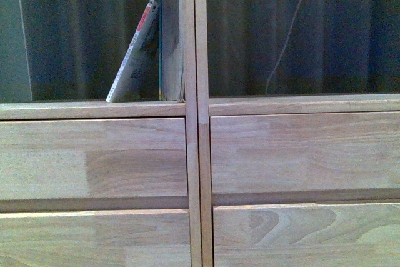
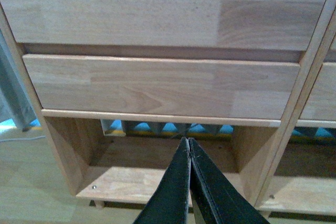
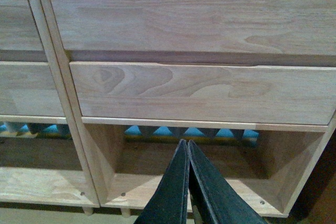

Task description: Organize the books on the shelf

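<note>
Front view shows the light wood shelf (image 1: 94,110) with both books in the cubby just left of the central double upright (image 1: 193,92). The teal-edged book (image 1: 170,42) stands upright against that upright. The thin white-grey paperback (image 1: 134,57) tilts, its top resting on the teal-edged book and its foot splayed further from the upright.

Neither arm appears in the front view. Each wrist view shows its arm low, before the drawer fronts (image 2: 157,85) and the bottom cubby. The left gripper (image 2: 188,145) and right gripper (image 3: 186,145) both have jaws pressed together, holding nothing.

Judgement: the paperback looks light and floppy, liable to bow or slide at its foot. A pinch at the upper free edge, away from the upright, seems soundest. The teal-edged book appears stiffer and heavier, and serves as a backstop.
</note>
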{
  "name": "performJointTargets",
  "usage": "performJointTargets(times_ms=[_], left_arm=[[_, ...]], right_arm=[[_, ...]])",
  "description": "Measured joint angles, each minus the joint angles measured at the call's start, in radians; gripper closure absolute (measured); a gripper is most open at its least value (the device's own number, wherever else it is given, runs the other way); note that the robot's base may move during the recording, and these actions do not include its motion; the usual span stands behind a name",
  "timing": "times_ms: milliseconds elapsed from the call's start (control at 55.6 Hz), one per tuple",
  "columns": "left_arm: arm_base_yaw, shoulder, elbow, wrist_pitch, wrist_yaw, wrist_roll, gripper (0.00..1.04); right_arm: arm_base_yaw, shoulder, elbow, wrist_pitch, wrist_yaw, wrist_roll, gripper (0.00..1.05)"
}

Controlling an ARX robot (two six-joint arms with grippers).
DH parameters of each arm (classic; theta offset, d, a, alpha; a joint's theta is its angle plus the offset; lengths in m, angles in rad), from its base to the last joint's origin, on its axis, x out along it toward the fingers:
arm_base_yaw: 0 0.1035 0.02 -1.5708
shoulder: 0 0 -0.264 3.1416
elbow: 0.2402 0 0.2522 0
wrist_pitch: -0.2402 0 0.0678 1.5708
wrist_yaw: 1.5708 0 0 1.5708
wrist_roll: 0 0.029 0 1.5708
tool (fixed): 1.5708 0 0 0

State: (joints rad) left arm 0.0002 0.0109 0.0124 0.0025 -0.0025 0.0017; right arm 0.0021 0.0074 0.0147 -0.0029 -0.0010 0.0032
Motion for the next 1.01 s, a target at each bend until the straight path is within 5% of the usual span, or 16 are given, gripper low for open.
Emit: performJointTargets(times_ms=[432,864,1008], left_arm=[[0.000,-0.005,0.000,-0.001,0.002,0.000,0.99],[0.000,-0.005,0.000,-0.001,0.002,0.000,0.08],[0.000,-0.005,0.000,-0.001,0.002,0.000,0.07]], right_arm=[[0.000,-0.001,0.000,0.000,0.000,-0.001,1.01],[0.000,-0.001,0.000,0.000,0.000,-0.001,0.13],[0.000,-0.001,0.000,0.000,0.000,0.000,0.07]])
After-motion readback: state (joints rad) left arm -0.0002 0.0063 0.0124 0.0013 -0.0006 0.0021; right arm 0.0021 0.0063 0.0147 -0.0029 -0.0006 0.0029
